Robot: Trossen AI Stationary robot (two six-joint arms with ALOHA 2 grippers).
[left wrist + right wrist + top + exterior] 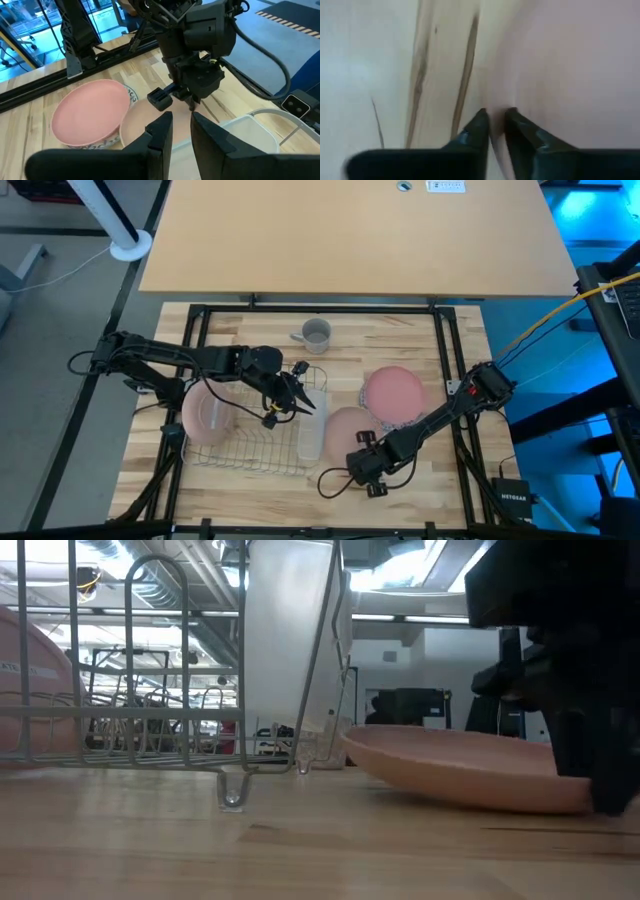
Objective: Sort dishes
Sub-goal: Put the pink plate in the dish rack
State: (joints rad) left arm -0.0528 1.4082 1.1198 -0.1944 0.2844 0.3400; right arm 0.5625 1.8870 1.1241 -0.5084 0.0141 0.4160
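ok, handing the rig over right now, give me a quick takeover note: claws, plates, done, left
Right claw: down at the near rim of the loose pink plate, fingers closed to a narrow gap on its edge.
Left claw: over the wire rack, holding nothing, fingers nearly closed.
Plates: one pink plate standing in the rack's left end; another pink plate stacked on a patterned plate on the table.
Done: one plate racked.
Left: lift the gripped plate, then rack the other two.

pink plate (347, 426): flat, beside rack | pink plate (392, 392): atop patterned plate (395, 423) | pink plate (208, 416): in rack
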